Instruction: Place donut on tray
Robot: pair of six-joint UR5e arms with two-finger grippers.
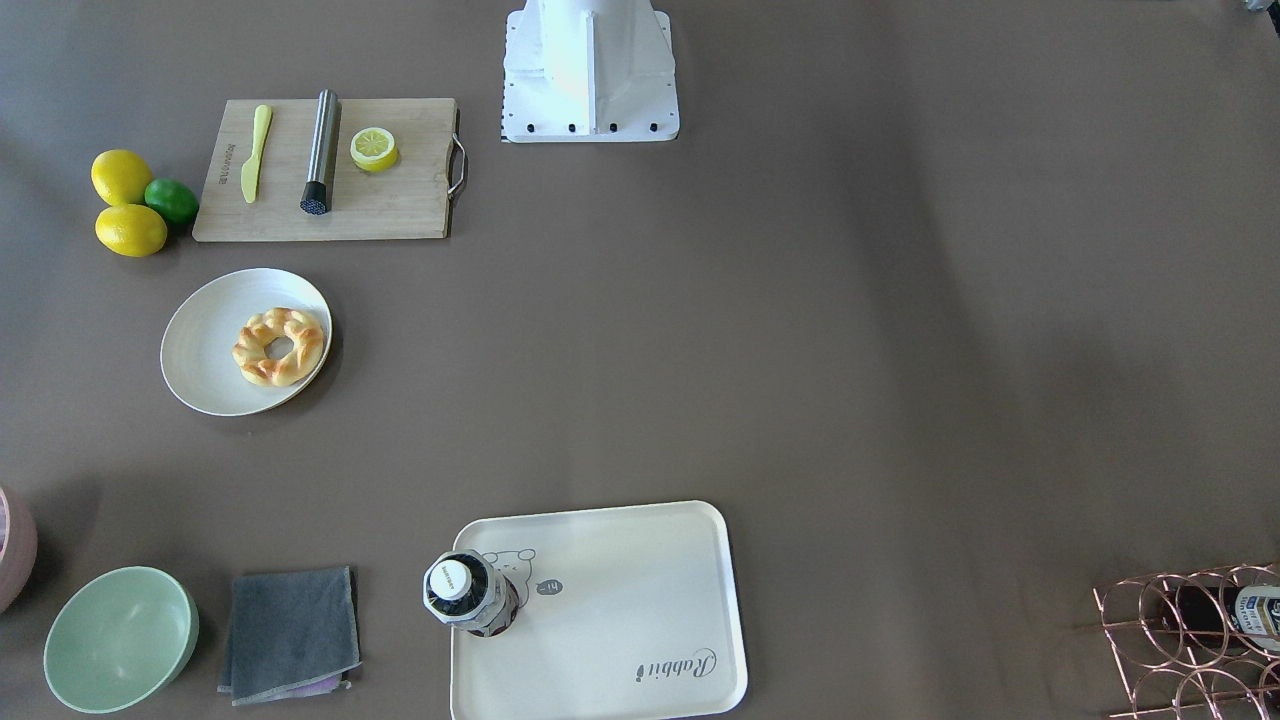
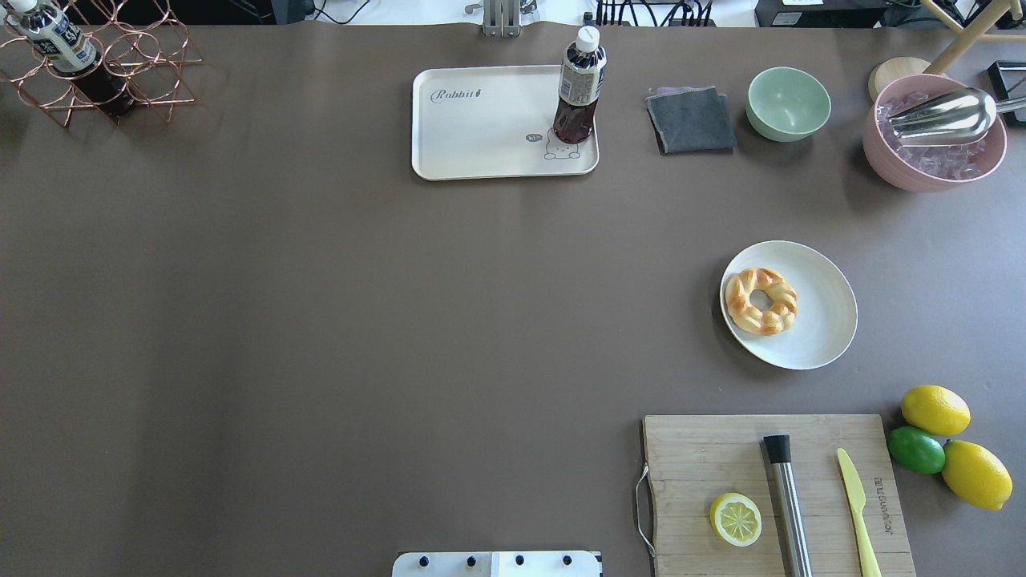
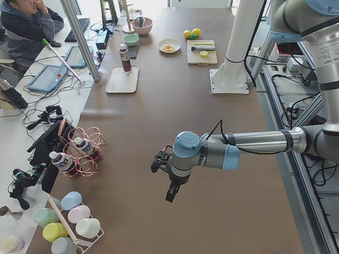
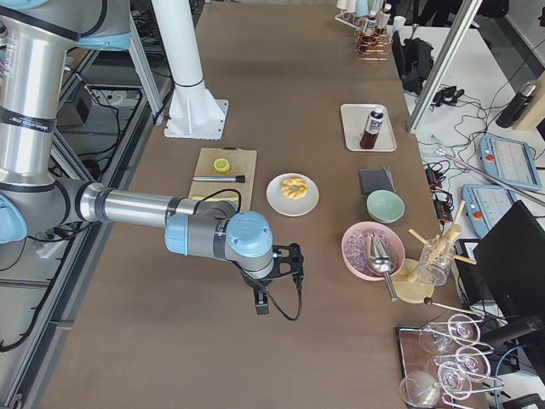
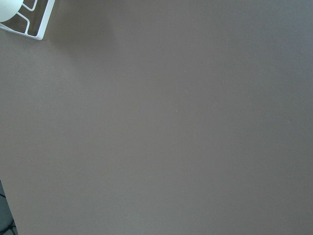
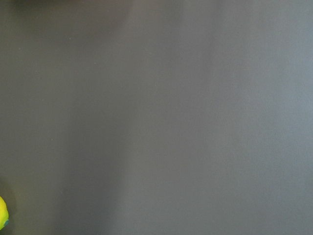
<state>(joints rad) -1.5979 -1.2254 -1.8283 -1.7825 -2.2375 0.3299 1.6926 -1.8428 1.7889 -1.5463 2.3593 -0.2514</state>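
Note:
The golden-brown twisted donut (image 1: 278, 347) lies on a round off-white plate (image 1: 200, 350) on the robot's right side of the table; it also shows in the overhead view (image 2: 761, 300). The cream tray (image 2: 481, 128) with "Rabbit" script sits at the far middle edge, with a dark drink bottle (image 2: 579, 88) standing on its corner. Neither gripper shows in the overhead or front views. The left gripper (image 3: 170, 197) hangs over bare table near the table's left end. The right gripper (image 4: 260, 307) hangs over bare table near the right end. I cannot tell whether either is open or shut.
A wooden cutting board (image 2: 721, 465) holds a lemon half (image 2: 736, 518), a steel muddler and a yellow knife. Lemons and a lime (image 2: 916, 449) lie beside it. A grey cloth (image 2: 691, 120), green bowl (image 2: 789, 102), pink ice bucket (image 2: 934, 132) and copper bottle rack (image 2: 96, 68) line the far edge.

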